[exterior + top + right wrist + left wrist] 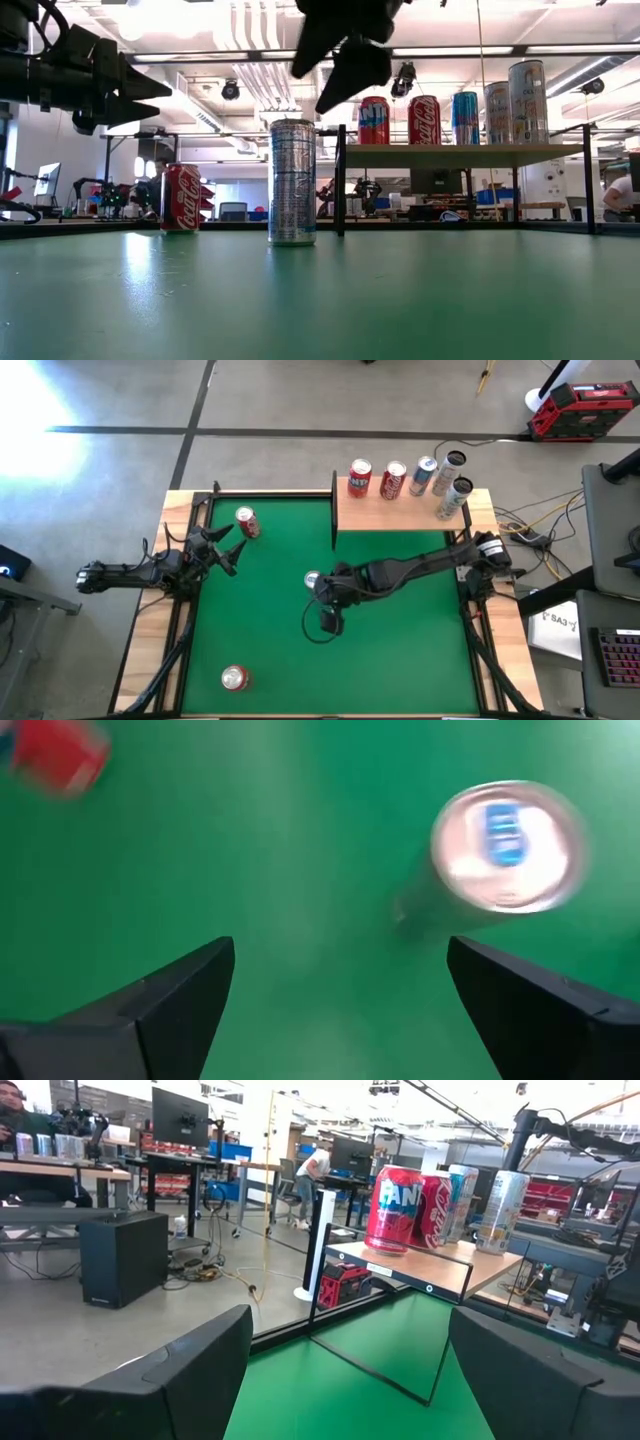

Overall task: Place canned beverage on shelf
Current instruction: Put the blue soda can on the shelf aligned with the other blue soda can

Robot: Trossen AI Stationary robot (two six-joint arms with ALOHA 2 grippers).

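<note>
A tall silver can (313,578) (292,182) stands upright on its base on the green felt near the table's middle. My right gripper (325,592) (312,90) (340,960) hangs open above it and slightly to its right, slanting down, with nothing between its fingers; the can's top (508,845) shows ahead of it. The shelf (400,512) (460,154) (470,1268) stands at the far right, with several cans (393,480) upright on it. My left gripper (228,548) (345,1330) waits open and level at the left edge.
A red cola can (247,522) (181,198) stands on the felt at the far left, close to my left gripper. Another red can (235,678) stands near the front edge. Bare felt lies between the silver can and the shelf's black posts (340,180).
</note>
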